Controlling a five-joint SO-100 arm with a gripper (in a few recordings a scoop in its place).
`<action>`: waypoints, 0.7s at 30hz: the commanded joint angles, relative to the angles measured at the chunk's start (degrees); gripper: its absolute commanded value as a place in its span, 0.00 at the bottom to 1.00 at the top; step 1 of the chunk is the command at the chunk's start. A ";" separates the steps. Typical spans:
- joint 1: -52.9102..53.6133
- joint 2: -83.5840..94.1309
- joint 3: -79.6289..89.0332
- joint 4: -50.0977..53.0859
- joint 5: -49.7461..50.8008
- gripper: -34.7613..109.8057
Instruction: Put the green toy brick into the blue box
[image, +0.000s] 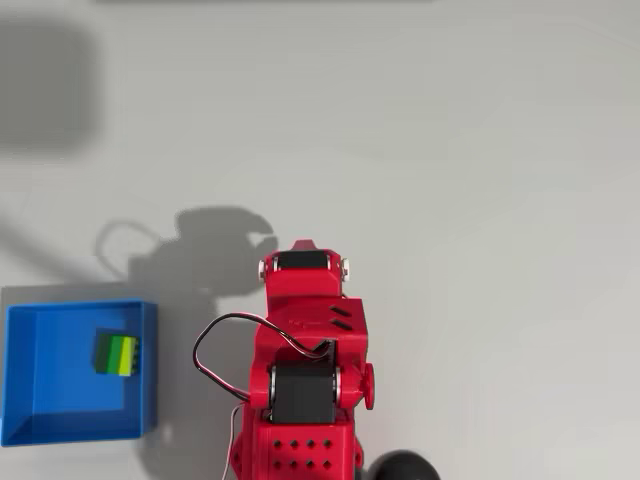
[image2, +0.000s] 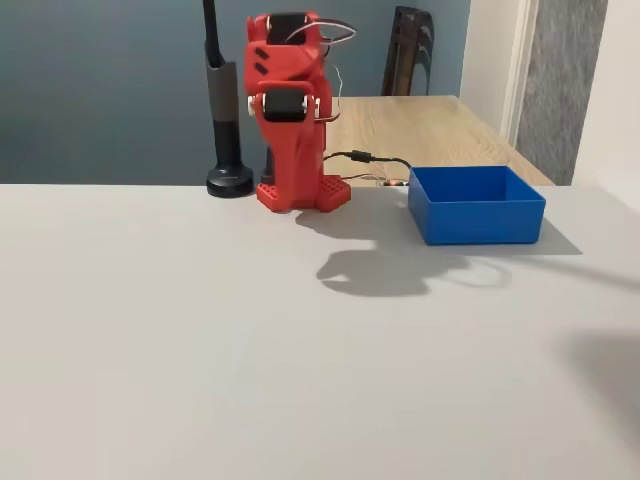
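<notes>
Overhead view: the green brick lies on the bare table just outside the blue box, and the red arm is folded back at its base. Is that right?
Not quite. The overhead view shows the green brick lying inside the blue box, on its floor near the right wall, not on the table. The rest holds: the red arm is folded back at its base.

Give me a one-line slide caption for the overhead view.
Green toy brick resting inside the blue box, red arm folded back beside it on the white table.

Lime-green studded brick (image: 117, 354) lying inside blue low-walled box (image: 40, 425), near its right wall
</notes>
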 joint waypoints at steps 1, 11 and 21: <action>1.05 2.64 1.32 -0.35 -0.62 0.24; 1.05 7.38 8.26 -2.99 -0.88 0.24; 0.53 8.26 8.35 -2.99 0.62 0.24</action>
